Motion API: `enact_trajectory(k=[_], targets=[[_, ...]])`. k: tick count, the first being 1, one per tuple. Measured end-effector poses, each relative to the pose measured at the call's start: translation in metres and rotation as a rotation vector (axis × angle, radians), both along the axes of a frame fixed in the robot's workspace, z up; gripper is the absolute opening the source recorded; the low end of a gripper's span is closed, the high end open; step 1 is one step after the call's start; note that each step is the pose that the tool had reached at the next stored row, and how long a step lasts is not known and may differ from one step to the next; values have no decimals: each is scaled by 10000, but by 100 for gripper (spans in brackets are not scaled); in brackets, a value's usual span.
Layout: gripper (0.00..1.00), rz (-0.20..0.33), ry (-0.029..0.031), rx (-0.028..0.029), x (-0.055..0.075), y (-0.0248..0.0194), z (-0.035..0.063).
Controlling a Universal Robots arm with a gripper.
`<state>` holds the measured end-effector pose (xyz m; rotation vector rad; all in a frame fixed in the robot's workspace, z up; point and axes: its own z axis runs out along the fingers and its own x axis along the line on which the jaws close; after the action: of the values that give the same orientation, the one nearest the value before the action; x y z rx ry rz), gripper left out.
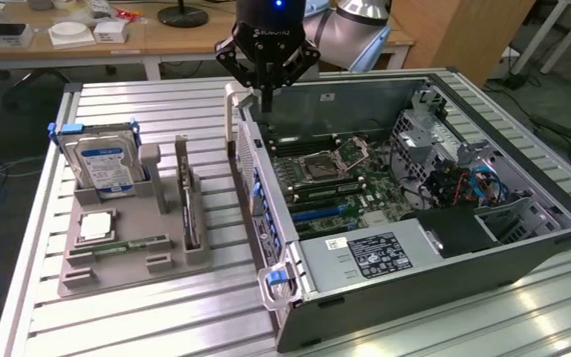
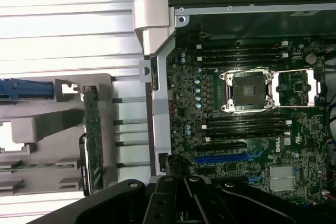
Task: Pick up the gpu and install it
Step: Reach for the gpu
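We find the jaws together, empty, over the computer case edge; the gpu stands on edge in its holder to the exterior view's left, long axis parallel to that edge.

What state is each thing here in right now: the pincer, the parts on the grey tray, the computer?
pincer: shut, empty, hanging above the case's edge.
gpu: standing on edge in the grey tray, not picked up.
hard drive: upright in its stand.
memory stick: resting in the tray.
computer case: on its side, open.
processor socket: cover flipped open.
blue card slot: empty.
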<state>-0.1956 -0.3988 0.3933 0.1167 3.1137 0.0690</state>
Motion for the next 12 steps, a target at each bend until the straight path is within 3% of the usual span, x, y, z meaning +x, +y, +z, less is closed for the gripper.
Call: enact_trajectory(k=[6, 12], targets=[[10, 0, -2, 1, -107, 0, -1], [10, 1, 0, 0, -111, 0, 0]])
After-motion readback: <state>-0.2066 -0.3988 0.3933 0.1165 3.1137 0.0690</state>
